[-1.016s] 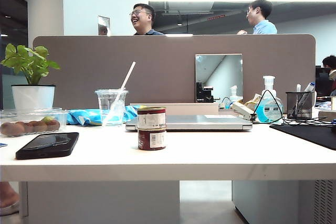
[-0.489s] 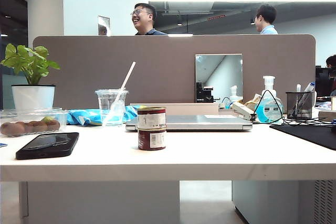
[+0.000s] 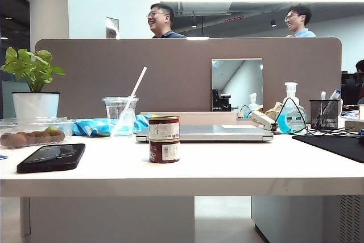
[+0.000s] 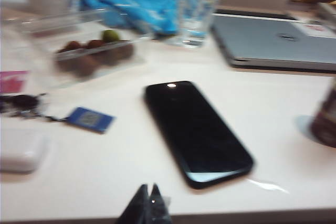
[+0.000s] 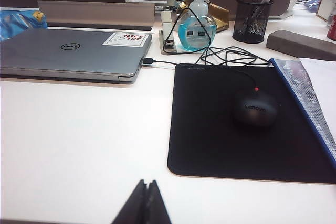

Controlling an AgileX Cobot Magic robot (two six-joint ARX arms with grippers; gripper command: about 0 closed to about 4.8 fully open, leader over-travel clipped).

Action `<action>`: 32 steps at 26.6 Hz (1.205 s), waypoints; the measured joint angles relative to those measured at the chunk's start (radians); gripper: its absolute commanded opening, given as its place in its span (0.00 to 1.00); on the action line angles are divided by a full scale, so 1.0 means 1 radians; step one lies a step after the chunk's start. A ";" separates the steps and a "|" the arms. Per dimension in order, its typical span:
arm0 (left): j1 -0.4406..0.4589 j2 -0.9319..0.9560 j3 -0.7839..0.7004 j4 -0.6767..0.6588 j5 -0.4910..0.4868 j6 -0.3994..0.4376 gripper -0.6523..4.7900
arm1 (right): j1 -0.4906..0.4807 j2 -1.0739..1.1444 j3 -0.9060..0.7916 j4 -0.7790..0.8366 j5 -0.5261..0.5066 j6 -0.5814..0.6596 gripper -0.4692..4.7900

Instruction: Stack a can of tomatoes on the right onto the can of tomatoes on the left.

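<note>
Exterior view: two short dark-red tomato cans with pale paper labels stand as one upright column, the upper can resting squarely on the lower can, directly in front of the closed grey laptop on the white desk; their long axes are vertical and aligned, so the stack the task asks for appears to be made. A flat black smartphone lies well to the left of the cans, and neither arm enters this view. Left wrist view (blurred): the left gripper is above the near edge of the desk, its two dark fingertips pressed together with nothing between them; the smartphone lies between the jaws and the laptop, and a dark-red cylinder cut by the frame edge, probably the lower can, stands well apart from the jaws, to the right of the phone. A clear plastic cup stands beside the laptop. Right wrist view: the right gripper likewise hovers above the desk's near edge, jaws closed tip to tip and empty; ahead lie the laptop and a black mouse mat bearing a black mouse. No can appears here, so the left gripper is judged the nearer one, and neither touches the stack.
</note>
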 measured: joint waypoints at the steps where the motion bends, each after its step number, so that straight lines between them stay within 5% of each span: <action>1: 0.000 0.000 0.000 0.000 -0.040 0.000 0.12 | 0.000 0.000 0.000 -0.001 0.000 0.000 0.09; 25: 0.000 -0.001 0.000 0.076 -0.064 0.080 0.12 | 0.000 0.000 0.000 -0.001 0.000 0.000 0.09; 32: 0.000 -0.001 0.000 0.076 -0.003 0.069 0.12 | 0.001 0.000 0.000 -0.001 0.000 0.000 0.09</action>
